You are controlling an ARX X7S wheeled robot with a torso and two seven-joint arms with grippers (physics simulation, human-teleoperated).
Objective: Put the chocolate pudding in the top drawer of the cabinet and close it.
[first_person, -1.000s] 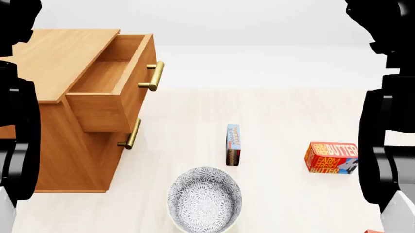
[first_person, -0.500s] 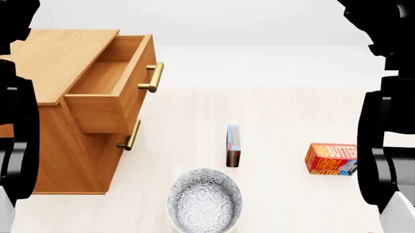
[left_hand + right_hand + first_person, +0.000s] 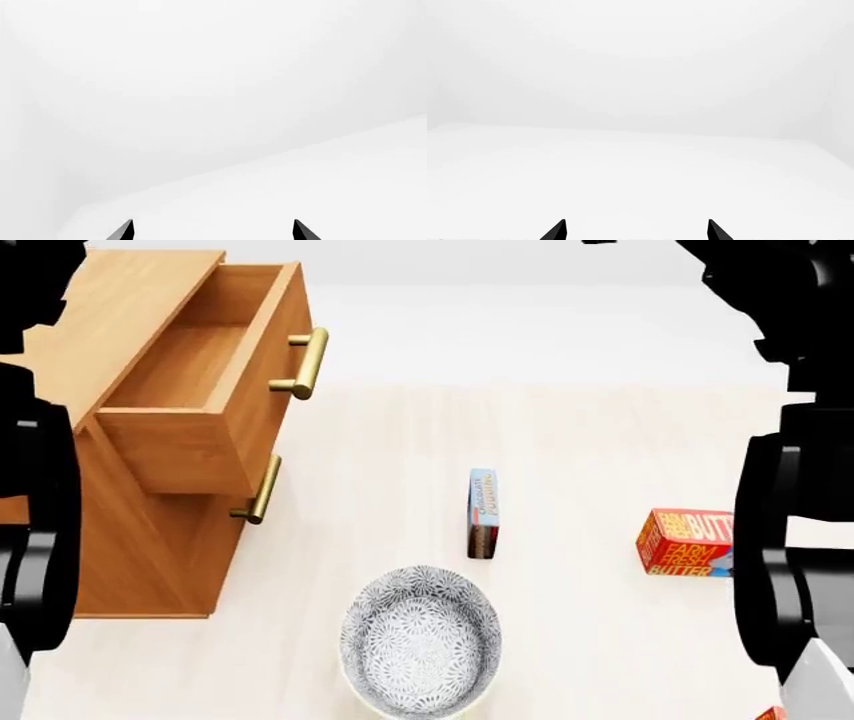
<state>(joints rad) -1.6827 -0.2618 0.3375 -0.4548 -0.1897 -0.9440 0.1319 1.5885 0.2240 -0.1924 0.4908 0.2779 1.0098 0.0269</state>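
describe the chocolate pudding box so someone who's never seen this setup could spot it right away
Start at the big wooden cabinet with its top drawer pulled open. On the pale floor to its right, just beyond the patterned bowl, stands the chocolate pudding. It is slim, blue-faced and dark-edged, unlike the chunkier red-orange butter box farther right.

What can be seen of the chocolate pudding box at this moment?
The chocolate pudding is a slim flat box standing on a long edge on the pale floor, its narrow blue printed side facing up and a dark brown end toward the camera. It sits between the cabinet and the butter box, just beyond the patterned bowl. Nothing touches it; neither hand is near.
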